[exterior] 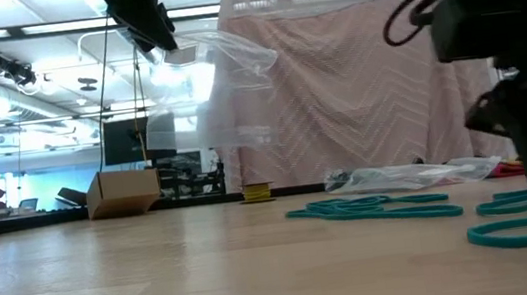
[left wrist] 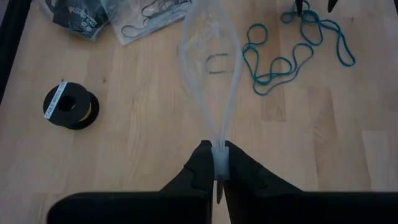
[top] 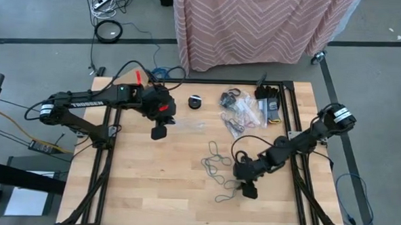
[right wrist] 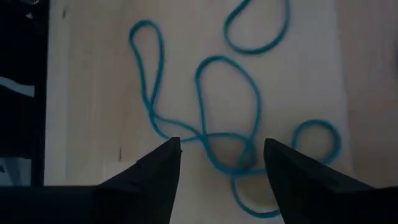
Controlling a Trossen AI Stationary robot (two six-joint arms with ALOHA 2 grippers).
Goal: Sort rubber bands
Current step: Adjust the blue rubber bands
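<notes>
Several teal rubber bands [right wrist: 214, 93] lie tangled on the wooden table, right of its middle [top: 218, 169]. My right gripper [right wrist: 222, 152] stands open low over the near end of this tangle, one finger on each side of crossing strands; I cannot tell whether it touches them. My left gripper [left wrist: 219, 168] hangs above the table's left middle [top: 159, 131], shut on a clear plastic bag [left wrist: 208, 56]. A small dark band [left wrist: 216, 62] shows through the bag. Black bands lie in other clear bags [top: 244, 113] at the far side. My left gripper pinches the clear bag's bunched edge [left wrist: 219, 154] between its two fingers, which slant down from the table's left. The bag [exterior: 225, 82] is lifted clear of the table and hangs limp below and ahead of the fingers; how many layers, I cannot tell.
A small black spool [top: 195, 101] sits at the far middle of the table. Crinkly clear bags and dark gear [top: 269, 95] crowd the far right corner. A black frame rail [top: 291, 123] runs along the right side. Bare wood lies at the near left.
</notes>
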